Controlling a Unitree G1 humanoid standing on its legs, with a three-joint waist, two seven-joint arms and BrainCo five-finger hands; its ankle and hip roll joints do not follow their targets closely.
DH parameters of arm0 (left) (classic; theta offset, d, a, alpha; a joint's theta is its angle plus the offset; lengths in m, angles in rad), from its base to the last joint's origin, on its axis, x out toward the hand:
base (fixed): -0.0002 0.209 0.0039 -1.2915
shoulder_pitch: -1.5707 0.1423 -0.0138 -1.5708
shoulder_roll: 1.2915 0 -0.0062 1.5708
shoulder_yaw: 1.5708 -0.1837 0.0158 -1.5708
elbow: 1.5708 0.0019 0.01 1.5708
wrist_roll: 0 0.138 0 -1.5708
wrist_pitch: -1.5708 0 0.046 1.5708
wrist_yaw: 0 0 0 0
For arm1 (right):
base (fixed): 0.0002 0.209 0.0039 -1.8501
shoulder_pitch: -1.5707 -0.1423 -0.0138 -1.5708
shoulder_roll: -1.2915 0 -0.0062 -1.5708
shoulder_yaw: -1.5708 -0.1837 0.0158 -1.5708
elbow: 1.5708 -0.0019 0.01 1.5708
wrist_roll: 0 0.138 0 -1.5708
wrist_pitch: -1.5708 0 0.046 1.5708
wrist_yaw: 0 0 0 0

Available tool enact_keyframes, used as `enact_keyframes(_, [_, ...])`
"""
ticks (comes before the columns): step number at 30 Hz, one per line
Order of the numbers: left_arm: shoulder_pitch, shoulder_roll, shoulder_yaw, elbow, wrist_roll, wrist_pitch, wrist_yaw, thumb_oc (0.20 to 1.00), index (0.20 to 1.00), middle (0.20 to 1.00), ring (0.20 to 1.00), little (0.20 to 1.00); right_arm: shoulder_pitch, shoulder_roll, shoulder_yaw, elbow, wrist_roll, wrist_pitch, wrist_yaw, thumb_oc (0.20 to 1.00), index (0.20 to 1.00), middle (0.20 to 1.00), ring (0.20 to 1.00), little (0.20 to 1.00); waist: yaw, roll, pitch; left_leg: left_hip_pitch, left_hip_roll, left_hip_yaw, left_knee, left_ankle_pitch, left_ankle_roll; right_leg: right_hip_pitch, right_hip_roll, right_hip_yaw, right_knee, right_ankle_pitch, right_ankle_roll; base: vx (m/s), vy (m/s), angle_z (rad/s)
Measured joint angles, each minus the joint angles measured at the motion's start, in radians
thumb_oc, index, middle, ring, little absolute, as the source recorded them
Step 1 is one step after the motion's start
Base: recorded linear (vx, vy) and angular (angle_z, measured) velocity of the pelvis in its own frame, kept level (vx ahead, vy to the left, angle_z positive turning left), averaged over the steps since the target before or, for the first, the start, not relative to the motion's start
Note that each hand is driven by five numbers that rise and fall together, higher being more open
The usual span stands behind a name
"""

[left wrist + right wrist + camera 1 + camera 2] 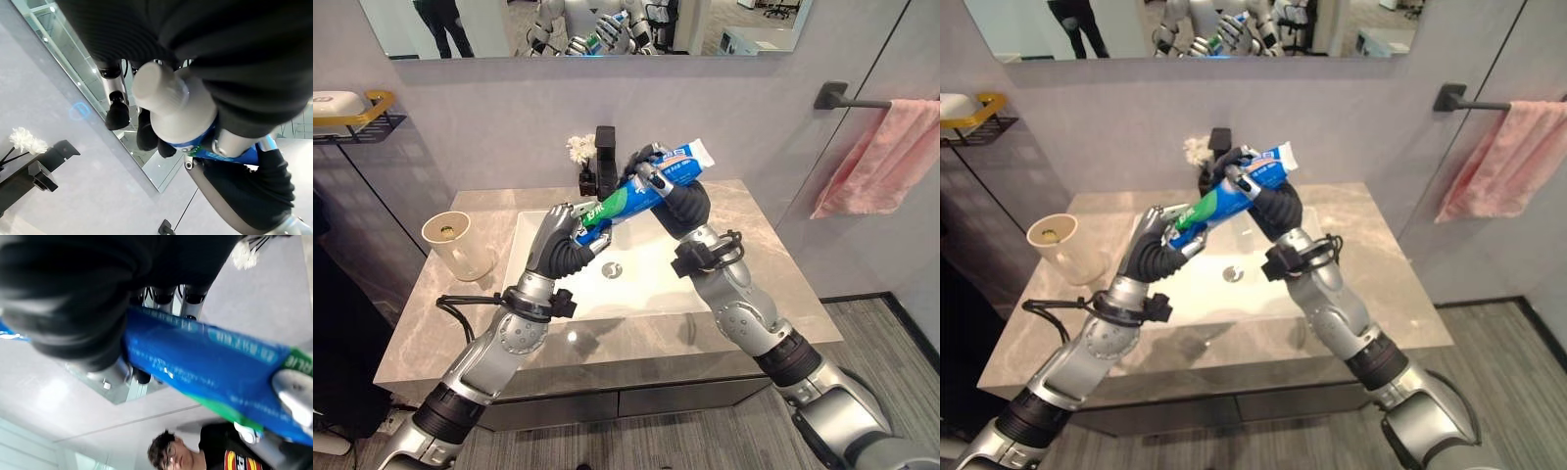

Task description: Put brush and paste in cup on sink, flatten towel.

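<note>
While glossy blue-green paste tube (646, 189) tilts, both robot hands (570, 233) (674, 193) clamp it.

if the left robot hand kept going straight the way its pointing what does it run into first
Likely the right robot hand: the left robot hand grips the cap end of the toothpaste tube and points up along it toward the black faucet. The right grips the same tube further along. Depth is unclear.

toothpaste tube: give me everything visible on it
The tube is soft-looking plastic, blue body with a green band near the white cap, flat crimped end pointing up and back. It is held tilted in the air above the basin. The left robot hand grips the cap end, the right robot hand the upper body.
</note>
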Motion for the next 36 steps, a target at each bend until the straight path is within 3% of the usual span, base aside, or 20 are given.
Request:
enact_keyframes(3, [0.000, -0.001, -0.006, 0.000, 0.000, -0.003, -0.001, 0.200, 0.200, 0.200, 0.200, 0.200, 0.000, 0.004, 0.000, 0.000, 0.000, -0.003, -0.007, 0.200, 0.200, 0.200, 0.200, 0.200, 0.000, -0.005, -0.003, -0.004, 0.000, 0.000, 0.000, 0.001, -0.001, -0.004, 0.000, 0.000, 0.000, 0.000, 0.000, 0.00, 0.000, 0.00])
enact_keyframes(10, [0.008, -0.006, -0.008, 0.000, -0.008, -0.010, -0.002, 0.200, 0.200, 0.200, 0.200, 0.200, 0.001, 0.026, 0.000, 0.001, 0.001, -0.007, -0.023, 0.200, 0.200, 0.200, 0.200, 0.200, -0.001, -0.005, -0.003, -0.004, 0.000, 0.000, 0.000, 0.001, -0.001, -0.004, 0.000, 0.000, 0.000, 0.000, 0.000, 0.00, 0.000, 0.00])
enact_keyframes(11, [0.011, -0.009, -0.008, 0.000, -0.010, -0.011, -0.002, 0.479, 0.479, 0.479, 0.479, 0.479, 0.001, 0.028, 0.000, 0.001, 0.001, -0.008, -0.024, 0.200, 0.200, 0.200, 0.200, 0.200, -0.001, -0.005, -0.003, -0.004, 0.000, 0.000, 0.000, 0.001, -0.001, -0.004, 0.000, 0.000, 0.000, 0.000, 0.000, 0.00, 0.000, 0.00])
enact_keyframes(12, [0.014, -0.013, -0.008, 0.000, -0.011, -0.011, -0.002, 1.000, 1.000, 1.000, 1.000, 1.000, 0.001, 0.029, 0.000, 0.001, 0.001, -0.008, -0.028, 0.200, 0.200, 0.200, 0.200, 0.200, -0.001, -0.005, -0.003, -0.004, 0.000, 0.000, 0.000, 0.001, -0.001, -0.004, 0.000, 0.000, 0.000, 0.000, 0.000, 0.00, 0.000, 0.00])
enact_keyframes(21, [0.166, -0.040, -0.002, -0.001, -0.084, -0.011, -0.007, 1.000, 1.000, 1.000, 1.000, 1.000, 0.001, 0.040, -0.029, 0.003, -0.003, -0.049, -0.112, 0.200, 0.200, 0.200, 0.200, 0.200, 0.009, -0.005, -0.003, -0.008, 0.000, -0.012, 0.000, 0.003, -0.003, -0.002, 0.000, -0.017, 0.000, -0.001, -0.002, 0.00, 0.000, 0.04])
enact_keyframes(25, [0.263, -0.047, 0.004, 0.004, -0.236, -0.018, -0.034, 1.000, 1.000, 1.000, 1.000, 1.000, -0.002, 0.038, -0.079, 0.009, -0.014, -0.069, -0.153, 0.200, 0.200, 0.200, 0.200, 0.200, 0.042, -0.004, -0.003, -0.020, -0.002, -0.035, 0.000, 0.008, -0.004, -0.003, 0.001, -0.035, 0.000, -0.002, -0.003, -0.01, 0.005, 0.15])
enact_keyframes(29, [0.333, 0.003, 0.005, 0.024, -0.256, -0.011, -0.076, 1.000, 1.000, 1.000, 1.000, 1.000, -0.049, 0.019, -0.111, 0.059, -0.048, -0.073, -0.190, 0.200, 0.200, 0.200, 0.200, 0.200, 0.078, -0.001, -0.003, -0.031, -0.003, -0.055, 0.000, 0.013, -0.006, -0.002, 0.001, -0.053, 0.000, -0.004, -0.006, -0.02, 0.014, 0.15])
enact_keyframes(36, [0.388, 0.095, 0.054, 0.057, -0.272, 0.003, -0.117, 1.000, 1.000, 1.000, 1.000, 1.000, -0.196, 0.034, -0.128, 0.120, -0.120, -0.078, -0.240, 0.200, 0.200, 0.200, 0.200, 0.200, 0.154, -0.001, 0.001, -0.059, -0.014, -0.149, 0.000, 0.034, -0.008, 0.014, -0.001, -0.150, 0.000, -0.018, -0.007, -0.02, 0.007, 0.40])
